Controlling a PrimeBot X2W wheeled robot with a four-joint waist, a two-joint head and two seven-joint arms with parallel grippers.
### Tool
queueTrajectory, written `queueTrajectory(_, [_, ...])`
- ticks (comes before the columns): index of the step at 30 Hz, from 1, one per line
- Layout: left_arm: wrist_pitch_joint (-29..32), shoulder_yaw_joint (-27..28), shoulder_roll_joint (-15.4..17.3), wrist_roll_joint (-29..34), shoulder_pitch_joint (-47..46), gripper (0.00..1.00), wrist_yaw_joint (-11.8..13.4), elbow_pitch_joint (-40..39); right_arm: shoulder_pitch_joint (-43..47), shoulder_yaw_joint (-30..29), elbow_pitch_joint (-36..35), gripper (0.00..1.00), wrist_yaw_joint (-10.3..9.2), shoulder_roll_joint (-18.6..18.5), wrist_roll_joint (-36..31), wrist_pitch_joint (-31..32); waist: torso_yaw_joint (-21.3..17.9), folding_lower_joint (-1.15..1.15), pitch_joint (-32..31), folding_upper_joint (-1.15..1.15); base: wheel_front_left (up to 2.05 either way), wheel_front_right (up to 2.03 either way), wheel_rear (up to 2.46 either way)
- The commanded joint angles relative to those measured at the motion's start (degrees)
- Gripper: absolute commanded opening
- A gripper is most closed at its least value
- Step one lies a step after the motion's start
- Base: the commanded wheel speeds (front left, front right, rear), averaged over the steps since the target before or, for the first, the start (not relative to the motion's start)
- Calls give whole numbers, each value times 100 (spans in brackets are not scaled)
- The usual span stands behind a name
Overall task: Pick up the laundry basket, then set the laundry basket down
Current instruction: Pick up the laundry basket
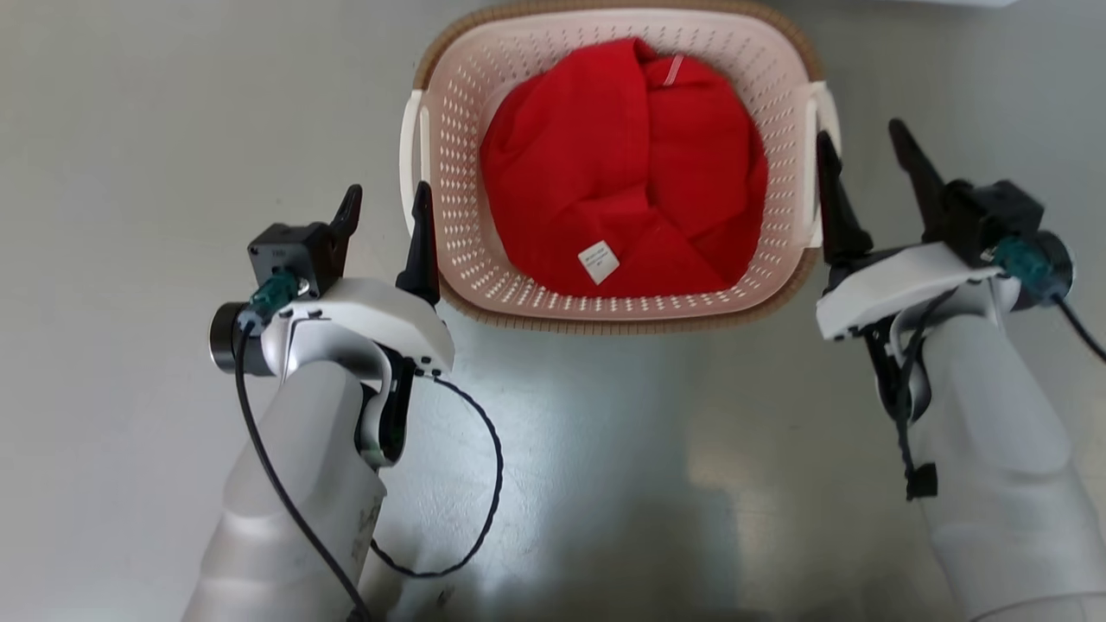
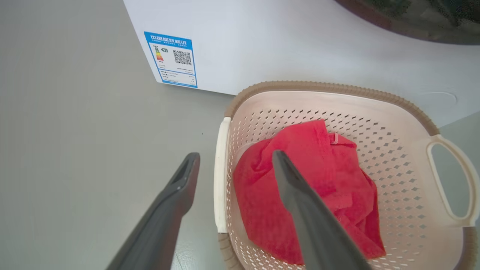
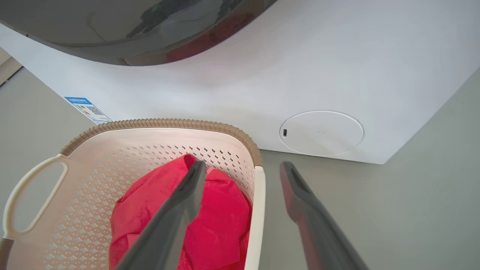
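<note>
One small cream-white perforated plastic laundry basket (image 1: 458, 130), rounded-rectangular with a ribbed brown woven-look rim, is sitting upright on the smooth grey floor (image 1: 130, 130). It is carrying two smooth white loop handles: the left handle (image 1: 413, 164) and the right handle (image 1: 821, 147). Inside it, one crumpled red cloth (image 1: 622, 164) is lying soft and folded over itself, with one small white sewn-in tag (image 1: 598, 262) facing up toward the basket's near wall.

Two grippers are flanking the basket, one at each side. The left gripper (image 1: 387, 194) is hanging at the basket's left side, its two long dark tapered fingers spread wide and gripping nothing. In the left wrist view the handle is lying between them, one finger outside the basket and one over the cloth. The right gripper (image 1: 861, 136) is mirroring that at the basket's right side, jaws just as wide and empty, straddling the right handle. Whether any finger is touching plastic, I cannot tell.

Just beyond the basket's far wall, one white boxy washing machine (image 3: 337, 75) is standing, showing one dark curved glass door (image 3: 112, 30), one flat round cap (image 3: 321, 132) and one blue-and-white rectangular sticker (image 2: 171, 59).
</note>
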Motion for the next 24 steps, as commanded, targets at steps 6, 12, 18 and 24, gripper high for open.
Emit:
queueTrajectory(6, [-29,-60,114,-97,-348,100,-84,359,-163,-26,86,100,35,79,-207,-61,91,0,355,0,0,0,0])
queueTrajectory(12, [-29,-225,114,-192,-729,100,-108,715,-336,-106,140,100,35,79,-315,-61,131,0,644,0,0,0,0])
queueTrajectory(18, [-29,-296,114,-259,-984,100,-92,1016,-433,-131,177,100,35,79,-341,-61,153,0,835,0,0,0,0])
queueTrajectory(24, [-29,-389,114,-288,-1112,100,-90,1248,-511,-128,344,100,35,79,-349,-61,153,0,882,0,0,0,0])
